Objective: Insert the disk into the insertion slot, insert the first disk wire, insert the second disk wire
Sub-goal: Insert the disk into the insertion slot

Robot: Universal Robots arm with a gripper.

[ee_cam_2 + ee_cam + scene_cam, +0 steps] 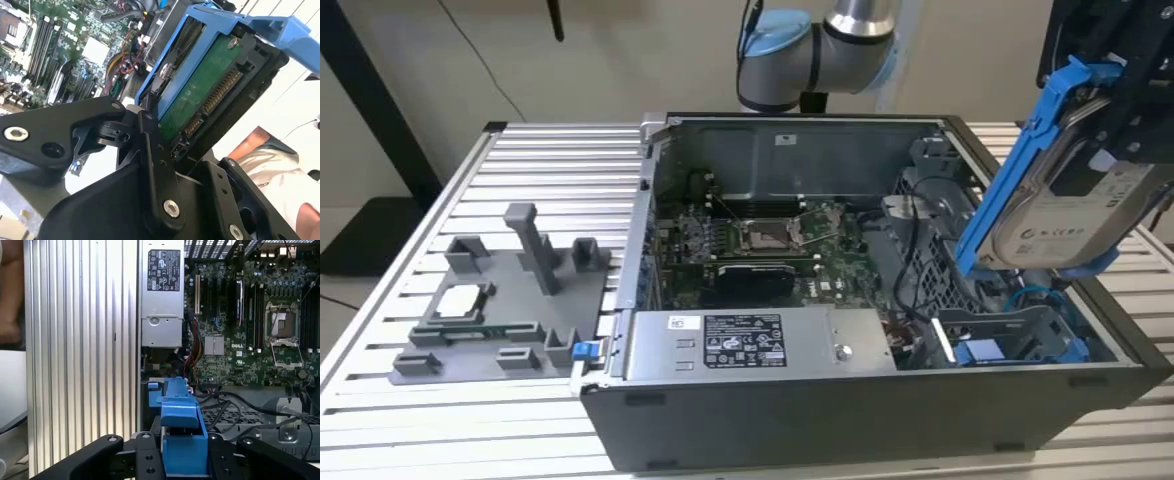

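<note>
**A:** What's the gripper (181, 452) doing?

**B:** It's clamped. Its black, bolted metal fingers (146, 455) press on either side of the disk (1067, 215).

**A:** And the disk itself?

**B:** It's a flat silver-grey rectangle with a white label, clipped in a glossy bright blue plastic carrier (1014, 170). In the second wrist view its underside is a green circuit board (195, 95) with a row of gold contacts along one edge.

**A:** Where does it sit?

**B:** In the air, steeply tilted, over the exterior view's right end of the open computer case (854, 420). It hangs above the grey drive bay (994, 325) with the blue clips, clear of it and not inserted.

**A:** What's further out?

**B:** Inside the case there's a green motherboard (720, 240) with a square metal socket, and looping black cables (914, 240). A boxy grey power-supply box (841, 345) lies along the near wall. The case rests on a ribbed aluminium table (400, 430). A matte grey fixture plate (467, 345) with upright posts lies at the exterior view's left.
</note>
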